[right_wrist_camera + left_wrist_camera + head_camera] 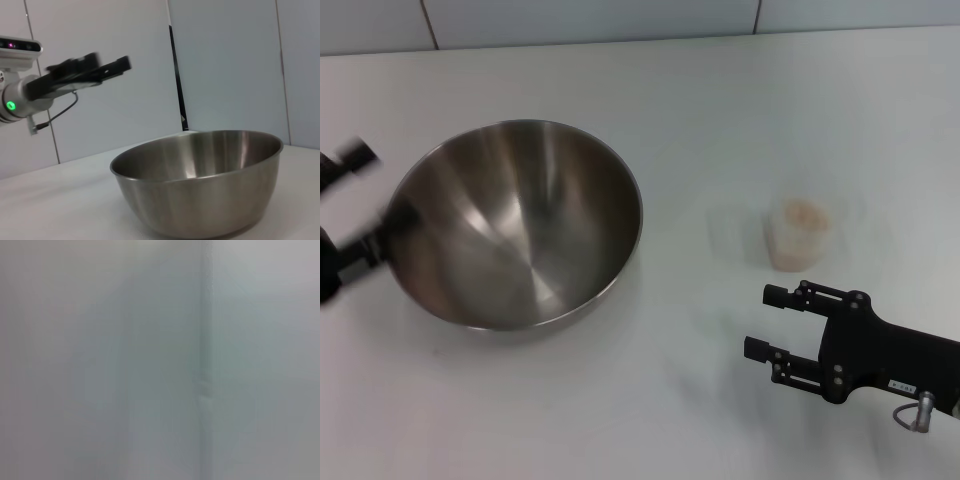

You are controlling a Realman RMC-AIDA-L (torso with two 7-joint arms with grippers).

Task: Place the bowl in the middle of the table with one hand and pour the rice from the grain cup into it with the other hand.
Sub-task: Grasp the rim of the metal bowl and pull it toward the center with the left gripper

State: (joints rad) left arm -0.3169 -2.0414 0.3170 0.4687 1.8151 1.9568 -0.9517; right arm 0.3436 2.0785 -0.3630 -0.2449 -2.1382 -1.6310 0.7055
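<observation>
The steel bowl [515, 225] rests on the white table [650, 400], left of centre, and holds nothing. My left gripper [360, 205] is open at the bowl's left rim, blurred by motion. In the right wrist view that left gripper [110, 65] hangs above and behind the bowl [200, 190]. The clear grain cup [798, 232] stands upright to the bowl's right, with pale rice [807, 213] inside. My right gripper [765, 322] is open just in front of the cup, apart from it, fingers pointing left toward the bowl.
A pale tiled wall [620, 20] runs along the table's far edge. The left wrist view shows only a flat pale surface with a seam [205, 365].
</observation>
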